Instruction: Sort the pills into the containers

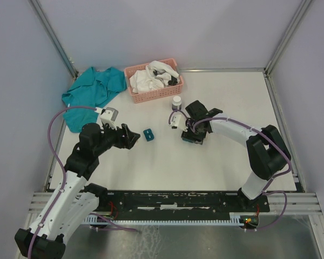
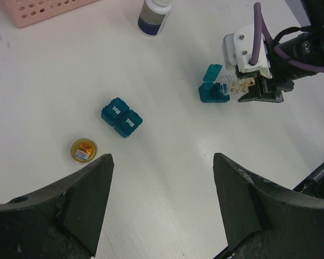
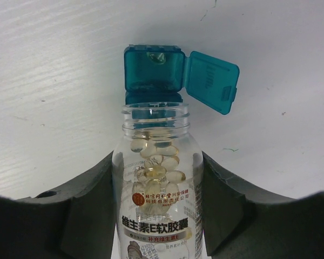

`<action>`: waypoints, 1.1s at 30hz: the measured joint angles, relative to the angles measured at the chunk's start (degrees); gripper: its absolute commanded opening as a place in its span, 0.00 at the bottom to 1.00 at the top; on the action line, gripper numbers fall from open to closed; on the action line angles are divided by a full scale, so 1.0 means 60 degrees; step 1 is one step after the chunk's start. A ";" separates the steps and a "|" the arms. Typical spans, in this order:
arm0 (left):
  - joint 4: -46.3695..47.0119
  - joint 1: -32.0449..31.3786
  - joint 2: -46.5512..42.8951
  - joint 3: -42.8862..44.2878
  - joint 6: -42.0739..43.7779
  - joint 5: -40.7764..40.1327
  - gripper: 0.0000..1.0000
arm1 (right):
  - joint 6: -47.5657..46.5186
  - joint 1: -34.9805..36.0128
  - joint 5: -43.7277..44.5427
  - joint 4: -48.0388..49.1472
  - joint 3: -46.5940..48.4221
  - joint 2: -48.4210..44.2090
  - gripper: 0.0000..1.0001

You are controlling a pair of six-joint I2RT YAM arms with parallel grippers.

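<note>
We have the closed container [image 1: 148,135] on the table [image 1: 221,172], open container [image 2: 212,91] right of it, uncapped bottle [image 3: 156,178] mouth at it. Capped bottle [image 1: 176,102] behind, basket [image 1: 154,81] further back, cloth [image 1: 92,91] left of basket.

Open surface [image 1: 216,162] lies at lower centre of the top view. Basket [image 1: 154,89], cloth [image 1: 92,91], white bottle [image 1: 176,102] and container [image 1: 148,135] stand above it.

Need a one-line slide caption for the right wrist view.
Right tool holds an uncapped clear capsule bottle, mouth aimed at an open teal container.
</note>
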 measured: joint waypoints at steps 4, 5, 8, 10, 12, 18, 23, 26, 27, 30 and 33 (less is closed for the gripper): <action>0.0000 0.0007 0.0000 0.0000 0.0000 0.0000 0.81 | 0.0004 -0.0022 -0.0109 -0.0084 0.0040 0.0000 0.01; 0.0000 0.0011 0.0000 0.0000 0.0000 0.0004 0.81 | -0.0004 -0.0011 -0.0095 -0.0073 0.0033 0.0000 0.01; 0.0000 0.0011 0.0000 0.0000 0.0000 0.0007 0.81 | 0.0029 -0.0033 0.0044 -0.0055 0.0029 0.0000 0.01; 0.0000 0.0011 0.0000 0.0000 0.0004 0.0011 0.81 | -0.0029 0.0015 -0.0084 -0.0153 0.0055 -0.0004 0.01; 0.0000 0.0015 0.0000 0.0000 0.0004 0.0018 0.81 | -0.0084 0.0066 0.0095 0.0000 -0.0022 -0.0011 0.01; 0.0004 0.0015 0.0000 0.0000 0.0000 0.0026 0.81 | -0.0157 0.0175 0.0168 0.0029 -0.0084 -0.0011 0.01; 0.0000 0.0015 0.0000 0.0000 0.0004 0.0026 0.81 | -0.0153 0.0138 0.0135 -0.0044 -0.0036 -0.0011 0.01; 0.0004 0.0015 0.0000 0.0000 0.0000 0.0026 0.81 | -0.0168 0.0073 0.0018 -0.0087 -0.0011 -0.0011 0.01; 0.0004 0.0015 0.0000 0.0000 0.0000 0.0026 0.81 | -0.0193 0.0106 0.0004 -0.0091 -0.0015 -0.0011 0.01; 0.0004 0.0015 0.0000 0.0000 0.0000 0.0026 0.81 | -0.0171 0.0058 0.0127 -0.0022 -0.0011 -0.0011 0.01; 0.0004 0.0015 0.0000 0.0000 0.0004 0.0029 0.81 | -0.0200 0.0091 0.0058 -0.0091 -0.0011 -0.0011 0.01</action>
